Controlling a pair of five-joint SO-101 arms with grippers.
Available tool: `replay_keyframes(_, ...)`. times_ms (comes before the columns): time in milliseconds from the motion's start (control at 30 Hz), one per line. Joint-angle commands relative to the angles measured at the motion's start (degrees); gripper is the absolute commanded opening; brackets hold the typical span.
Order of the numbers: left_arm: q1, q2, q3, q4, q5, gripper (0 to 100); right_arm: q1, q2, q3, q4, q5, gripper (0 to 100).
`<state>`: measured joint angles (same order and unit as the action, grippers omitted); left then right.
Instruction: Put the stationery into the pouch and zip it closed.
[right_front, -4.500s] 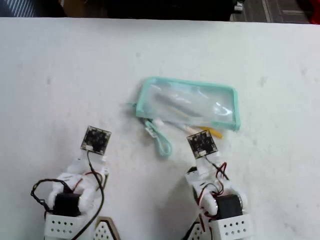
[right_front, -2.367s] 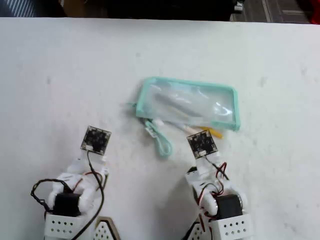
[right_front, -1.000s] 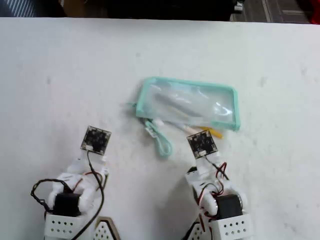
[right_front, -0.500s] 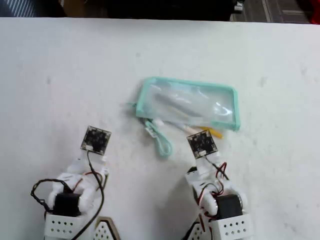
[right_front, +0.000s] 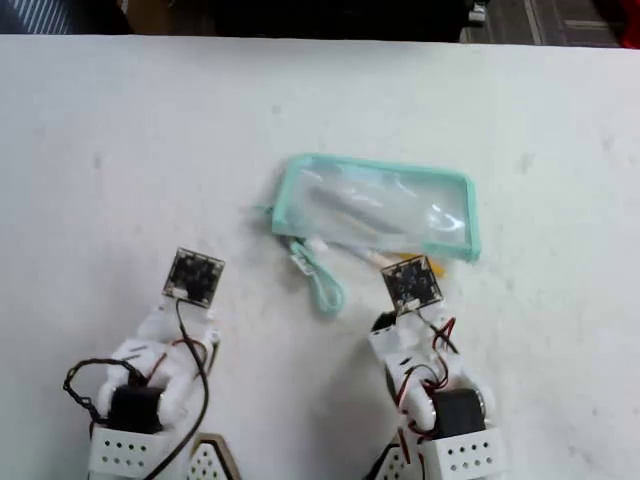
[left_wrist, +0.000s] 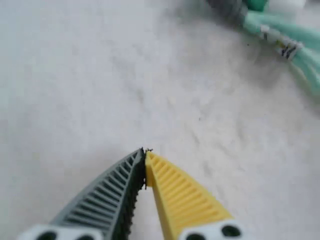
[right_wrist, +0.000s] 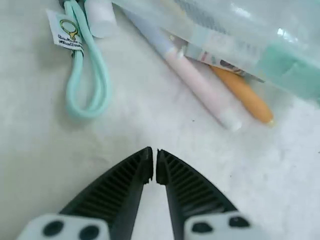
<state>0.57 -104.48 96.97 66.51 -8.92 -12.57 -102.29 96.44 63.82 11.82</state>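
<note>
A pink pen (right_wrist: 197, 85) and an orange pen (right_wrist: 242, 95) jutted from the clear, mint-edged plastic pouch (right_front: 375, 205), so the right gripper (right_wrist: 154, 167), closed and empty like the left gripper (left_wrist: 145, 160), sat near, presumably to nudge them in.

Robot lab, white table (right_front: 120, 110), wired arms (right_front: 140, 385)

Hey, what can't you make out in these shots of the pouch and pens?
High view: the right arm's camera board hides the pink pen's tip.
Right wrist view: the picture's edge cuts off the pouch; its zipper's state is unclear.
Left wrist view: the strap is blurred.
</note>
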Motion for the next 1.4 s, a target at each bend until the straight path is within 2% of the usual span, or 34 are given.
replay_keyframes(0, 0.8, -0.1, 0.0, -13.6, 0.6, 2, 0.5, -0.4, 0.4, -1.7, -0.5, 1.8)
replay_keyframes(100, 0.9, -0.1, 0.0, -17.1, 0.6, 2, 0.5, -0.3, 0.4, -1.7, -0.5, 1.8)
replay_keyframes(367, 0.7, -0.1, 0.0, -17.7, 0.3, 2, 0.2, 0.0, 0.4, -1.6, -0.4, 1.8)
replay_keyframes(633, 1.2, -0.1, -0.3, -31.7, 0.5, 2, 0.0, 0.0, 0.4, -1.6, -0.3, 1.8)
replay_keyframes(933, 11.9, 0.0, -9.8, -34.5, 0.2, 2, 0.0, 0.0, 0.4, -1.6, -0.2, 1.8)
replay_keyframes(1100, 10.3, 0.0, -11.5, -38.9, -4.7, 2, 0.0, 0.0, 0.4, -1.6, -0.2, 1.8)
replay_keyframes(1367, 6.4, 0.0, -8.7, -38.1, -7.6, 2, 0.0, 0.0, 0.4, -1.6, -0.2, 1.8)
